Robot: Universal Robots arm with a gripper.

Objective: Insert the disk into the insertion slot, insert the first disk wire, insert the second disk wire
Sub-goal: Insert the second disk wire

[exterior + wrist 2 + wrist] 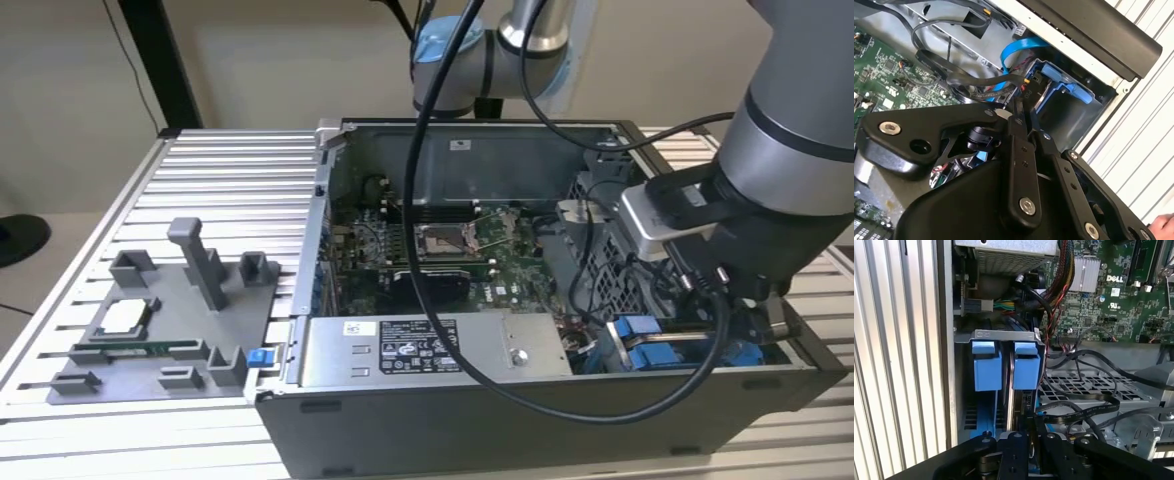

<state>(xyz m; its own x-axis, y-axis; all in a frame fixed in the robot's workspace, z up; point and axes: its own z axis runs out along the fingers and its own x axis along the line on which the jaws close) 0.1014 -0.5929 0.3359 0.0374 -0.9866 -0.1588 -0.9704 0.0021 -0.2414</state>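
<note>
The disk sits in the insertion slot at the case's front corner on the exterior view's right; its blue frame [1026, 365] [1066, 85] shows in both wrist views. Beside it stands a second blue frame [986, 365]. My gripper [1032, 427] [1026, 110] hangs right over the disk's end, its black fingers [1016, 150] close together, shut on the connector end of a flat black disk wire [1074, 412]. That wire [979, 80] loops back toward the motherboard. The connector itself is mostly hidden by the fingers. In the exterior view the blue frames [641, 340] lie just below my wrist.
The open computer case [534, 420] holds a motherboard [454, 250], a silver power-supply box [427, 350] and bundles of cables [1054, 285] near the bay. A grey fixture [174, 310] with parts stands on the slatted table on the exterior view's left. The case wall [1089, 30] runs close beside the gripper.
</note>
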